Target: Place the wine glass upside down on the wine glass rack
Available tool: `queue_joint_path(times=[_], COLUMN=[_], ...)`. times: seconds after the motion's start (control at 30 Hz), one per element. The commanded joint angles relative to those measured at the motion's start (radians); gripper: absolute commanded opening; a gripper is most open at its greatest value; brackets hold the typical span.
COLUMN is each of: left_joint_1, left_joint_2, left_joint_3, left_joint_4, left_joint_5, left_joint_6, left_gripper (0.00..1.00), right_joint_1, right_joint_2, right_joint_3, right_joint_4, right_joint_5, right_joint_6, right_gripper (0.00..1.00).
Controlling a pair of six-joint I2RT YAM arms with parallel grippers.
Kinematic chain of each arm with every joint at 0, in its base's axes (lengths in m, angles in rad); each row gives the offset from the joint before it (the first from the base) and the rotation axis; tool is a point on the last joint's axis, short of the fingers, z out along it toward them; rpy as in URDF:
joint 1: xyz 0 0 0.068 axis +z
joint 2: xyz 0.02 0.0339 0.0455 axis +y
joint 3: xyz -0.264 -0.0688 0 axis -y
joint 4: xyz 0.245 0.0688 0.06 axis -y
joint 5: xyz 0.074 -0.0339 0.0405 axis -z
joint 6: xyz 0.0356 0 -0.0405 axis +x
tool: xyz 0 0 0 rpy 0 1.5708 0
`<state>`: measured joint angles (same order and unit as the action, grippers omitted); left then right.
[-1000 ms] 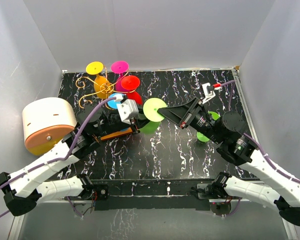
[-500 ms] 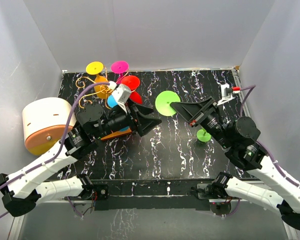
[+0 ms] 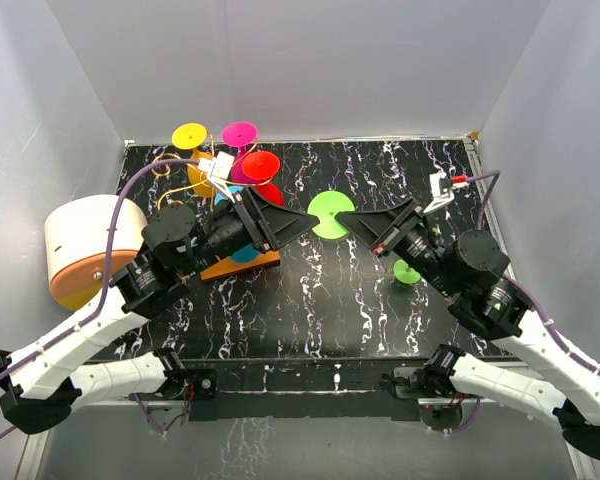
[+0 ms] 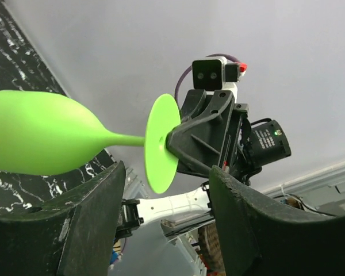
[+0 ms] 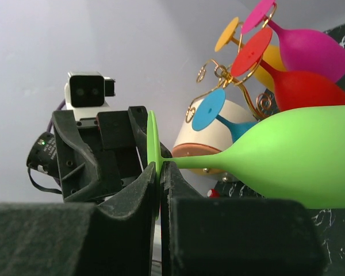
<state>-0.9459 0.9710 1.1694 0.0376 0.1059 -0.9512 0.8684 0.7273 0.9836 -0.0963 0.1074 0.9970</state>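
My right gripper (image 3: 344,216) is shut on the flat foot of a lime green wine glass (image 3: 332,213) and holds it in the air over the mat. In the right wrist view the jaws (image 5: 159,168) pinch the foot edge-on, and the stem and bowl (image 5: 299,161) run off to the right. My left gripper (image 3: 302,222) is open and empty and points at the foot. In the left wrist view its fingers (image 4: 167,172) stand just below the glass (image 4: 40,141). The gold wire rack (image 3: 170,168) on its orange base (image 3: 242,266) holds yellow, magenta, red and blue glasses upside down.
A round white and tan container (image 3: 90,250) stands at the left edge of the mat. A small green object (image 3: 408,272) lies partly under my right arm. Grey walls close in the back and both sides.
The right gripper has carried the green glass's foot slightly to the right. The left gripper has separated from the glass and swung up and back toward the foot.
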Motion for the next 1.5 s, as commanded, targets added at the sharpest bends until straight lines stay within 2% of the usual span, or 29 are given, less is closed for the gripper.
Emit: queue_joint_path(times=[0.0,0.1,0.2,0.33,0.43,0.47,0.5,0.6,0.67,0.7,0.97,1.07,1.27,1.47], left_joint_1=[-0.004,-0.004,-0.005,-0.005,-0.004,-0.004,-0.004,-0.005,-0.004,-0.005,-0.005,-0.005,-0.005,-0.005], left_joint_2=[0.002,0.008,0.013,-0.008,-0.048,-0.060,-0.069,-0.087,-0.093,-0.095,-0.053,-0.092,-0.186,-0.203], left_joint_3=[0.048,0.038,0.036,0.033,-0.010,-0.022,-0.029,-0.029,-0.019,-0.010,0.146,0.146,0.174,0.250], left_joint_4=[-0.106,-0.141,-0.142,-0.221,-0.228,-0.228,-0.234,-0.287,-0.336,-0.367,-0.752,-0.780,-0.872,-0.861], left_joint_5=[-0.090,-0.097,-0.068,-0.084,-0.097,-0.100,-0.105,-0.124,-0.135,-0.141,-0.233,-0.313,-0.622,-0.760], left_joint_6=[-0.050,-0.050,-0.058,-0.094,-0.131,-0.141,-0.150,-0.178,-0.204,-0.232,-0.476,-0.487,-0.571,-0.494], left_gripper=[0.56,0.48,0.33,0.11,0.00,0.00,0.00,0.00,0.00,0.00,0.00,0.00,0.00,0.00], right_joint_1=[0.000,-0.001,0.000,0.000,-0.001,-0.001,-0.001,-0.002,-0.001,0.000,0.000,-0.001,0.000,-0.001], right_joint_2=[0.027,0.054,0.060,0.051,0.043,0.041,0.041,0.040,0.037,0.032,0.002,0.010,0.025,0.017], right_joint_3=[0.048,0.079,0.083,0.069,0.063,0.061,0.061,0.061,0.062,0.064,0.082,0.096,0.110,0.096], right_joint_4=[-0.004,-0.047,-0.073,-0.073,-0.079,-0.081,-0.085,-0.101,-0.119,-0.128,-0.167,-0.173,-0.192,-0.201], right_joint_5=[-0.105,-0.158,-0.183,-0.193,-0.189,-0.189,-0.190,-0.175,-0.154,-0.130,0.016,0.032,0.047,0.081], right_joint_6=[0.024,0.032,0.054,0.086,0.100,0.104,0.105,0.111,0.114,0.114,0.108,0.095,0.084,0.089], right_gripper=[0.00,0.00,0.00,0.00,0.00,0.00,0.04,0.48,0.63,0.66,0.65,0.65,0.64,0.64])
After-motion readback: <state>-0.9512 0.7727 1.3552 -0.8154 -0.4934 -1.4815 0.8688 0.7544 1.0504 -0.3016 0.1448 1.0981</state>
